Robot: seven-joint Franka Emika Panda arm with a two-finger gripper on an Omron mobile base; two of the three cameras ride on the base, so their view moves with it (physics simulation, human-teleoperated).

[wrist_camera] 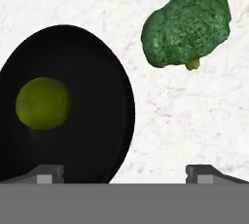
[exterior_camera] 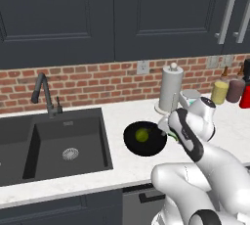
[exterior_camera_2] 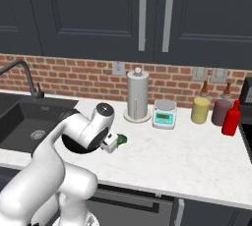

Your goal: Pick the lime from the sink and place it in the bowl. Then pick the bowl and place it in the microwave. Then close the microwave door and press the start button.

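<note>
Lime (wrist_camera: 43, 102) in bowl (wrist_camera: 97, 72) | end effector (wrist_camera: 125, 172) wide open, empty

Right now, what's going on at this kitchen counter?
The robot arm is working over the counter beside the sink. The lime already lies in the black bowl, which sits on the counter. The tool hovers open above the bowl's rim, holding nothing. A piece of broccoli lies on the counter next to the bowl. The bowl has not been lifted yet.

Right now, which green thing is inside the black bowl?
The lime, round and yellow-green, sits inside the bowl. The bumpy dark-green broccoli lies outside on the counter.
</note>
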